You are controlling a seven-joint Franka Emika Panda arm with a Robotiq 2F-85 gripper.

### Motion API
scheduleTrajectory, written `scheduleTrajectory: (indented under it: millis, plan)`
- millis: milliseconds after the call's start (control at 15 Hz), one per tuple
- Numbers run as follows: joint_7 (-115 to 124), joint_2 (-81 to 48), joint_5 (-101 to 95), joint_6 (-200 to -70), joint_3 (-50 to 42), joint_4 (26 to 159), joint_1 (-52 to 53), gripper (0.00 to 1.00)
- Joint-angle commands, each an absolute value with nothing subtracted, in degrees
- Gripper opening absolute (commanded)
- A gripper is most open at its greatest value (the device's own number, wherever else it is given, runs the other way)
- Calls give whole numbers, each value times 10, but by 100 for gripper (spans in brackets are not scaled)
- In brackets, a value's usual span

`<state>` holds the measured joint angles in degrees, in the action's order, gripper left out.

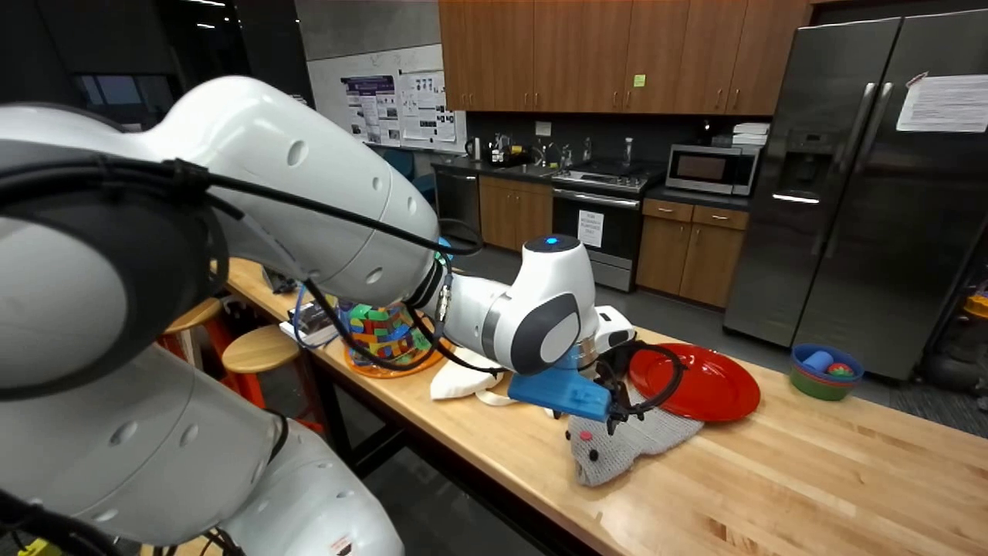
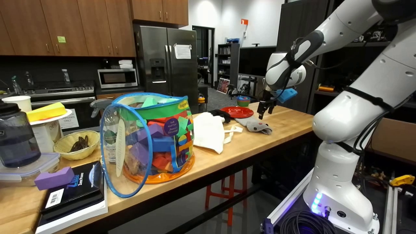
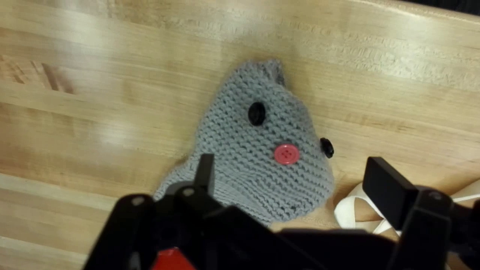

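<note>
- I've got brown wooden cabinets (image 1: 587, 54) up high, a black-fronted oven (image 1: 617, 239) below.
- There's the steel fridge (image 1: 818, 201), white paper (image 1: 945, 104) fixed on its door!
- Light gleams off my pale wooden bench (image 1: 834, 463); round-topped stools (image 1: 262, 349) near it, grey floor (image 1: 432, 486) beneath.
- And I see a doorway (image 2: 203, 48), dark bookcase (image 2: 226, 65), white wall (image 2: 260, 21).

Moderately lit from overhead. In the wrist view, glares palely near the edge of the bench (image 3: 123, 112), blurs at the claw (image 3: 291, 163). Glows violet-blue at the robot's base (image 2: 338, 195) in an exterior view; warps toward the edges in both exterior views.
</note>
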<state>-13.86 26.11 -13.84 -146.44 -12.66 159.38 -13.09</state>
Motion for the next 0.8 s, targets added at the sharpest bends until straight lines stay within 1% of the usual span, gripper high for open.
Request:
scheduleTrajectory:
  millis: [0,333,400,733]
  plan:
    - [-124,231,-142,-1503,-120,1593,-137,100]
    - [-115,202,-159,-1556,-116,1594,-150,100]
    - [-126,213,-142,-1532,-121,1594,-139,100]
    - [-126,204,-143,-1546,-121,1593,-141,100]
